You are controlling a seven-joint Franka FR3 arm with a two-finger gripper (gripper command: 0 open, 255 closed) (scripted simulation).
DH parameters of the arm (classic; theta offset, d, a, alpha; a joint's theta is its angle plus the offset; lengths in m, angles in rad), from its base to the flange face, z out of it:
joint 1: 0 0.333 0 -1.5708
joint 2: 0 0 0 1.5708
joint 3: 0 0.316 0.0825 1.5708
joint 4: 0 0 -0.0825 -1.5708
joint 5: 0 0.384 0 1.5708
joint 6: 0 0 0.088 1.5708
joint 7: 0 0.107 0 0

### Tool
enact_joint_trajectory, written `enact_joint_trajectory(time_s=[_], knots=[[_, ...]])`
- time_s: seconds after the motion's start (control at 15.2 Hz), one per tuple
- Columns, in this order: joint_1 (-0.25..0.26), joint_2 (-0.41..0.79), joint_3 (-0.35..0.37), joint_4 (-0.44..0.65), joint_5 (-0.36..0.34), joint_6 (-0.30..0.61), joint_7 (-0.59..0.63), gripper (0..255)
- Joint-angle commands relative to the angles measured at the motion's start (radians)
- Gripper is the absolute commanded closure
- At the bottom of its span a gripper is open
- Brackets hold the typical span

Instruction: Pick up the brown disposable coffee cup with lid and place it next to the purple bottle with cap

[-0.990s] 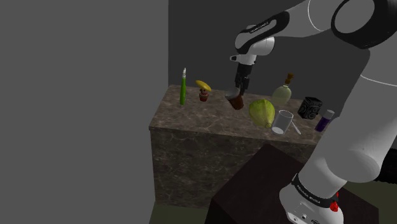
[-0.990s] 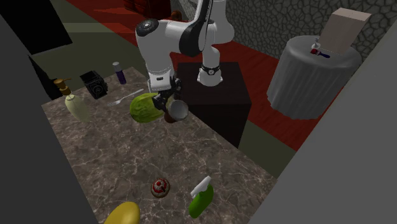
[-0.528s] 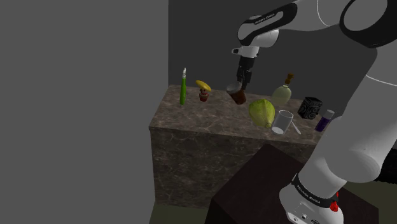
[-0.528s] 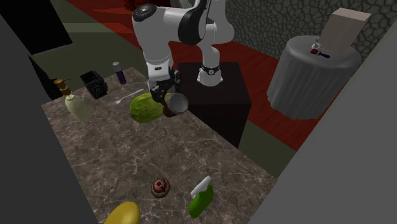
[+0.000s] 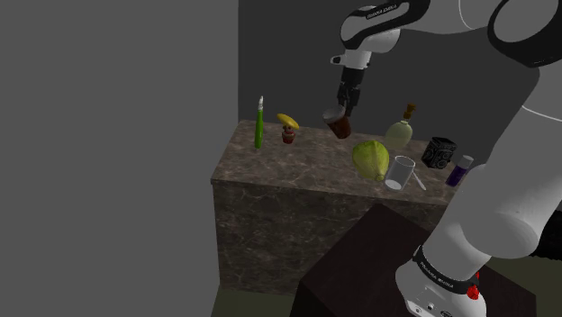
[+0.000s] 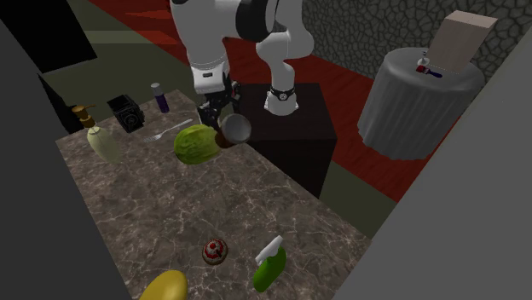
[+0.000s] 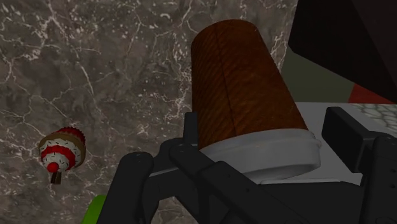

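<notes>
1. Brown ribbed disposable cup with white lid [image 7: 238, 83]: aloft, clear of the counter, tilted rather than upright.
2. All-black two-finger gripper [image 7: 267, 143]: clenched on the cup at the lid end, base pointing away from the hand; probably taken there for the stiffer rim.
3. Height likely chosen to pass over the green leafy ball [image 6: 196, 144], close by at eight o'clock from the cup in the second exterior view.
4. Small purple bottle with light grey cap [image 6: 159, 97]: upright, ten o'clock from the cup in the same view, well apart; black boxy item [image 6: 125, 112] near it.
5. Surface: brown veined stone-look counter [image 6: 153, 204], also bearing a red-and-white cupcake [image 7: 60, 151].
6. Room: grey walls, red floor, round grey-draped table [image 6: 409, 111] off at three o'clock.
</notes>
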Motion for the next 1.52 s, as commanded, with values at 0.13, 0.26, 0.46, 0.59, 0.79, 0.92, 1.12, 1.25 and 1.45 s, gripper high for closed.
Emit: enact_joint_trajectory(time_s=[0.13,0.26,0.46,0.59,0.79,0.92,1.12,1.25,1.45], knots=[[0.002,-0.011,0.001,0.042,-0.006,-0.051,0.008,255],[0.002,-0.014,0.002,0.066,-0.008,-0.077,0.01,255],[-0.005,-0.042,-0.005,0.055,-0.025,-0.09,0.002,255],[-0.019,-0.093,-0.018,0.006,-0.056,-0.085,-0.016,255],[-0.046,-0.165,-0.038,-0.058,-0.104,-0.081,-0.047,255],[-0.066,-0.209,-0.053,-0.094,-0.134,-0.082,-0.069,255],[-0.099,-0.27,-0.076,-0.139,-0.18,-0.087,-0.107,255],[-0.122,-0.306,-0.093,-0.163,-0.209,-0.092,-0.134,255],[-0.158,-0.353,-0.121,-0.191,-0.251,-0.1,-0.18,255]])
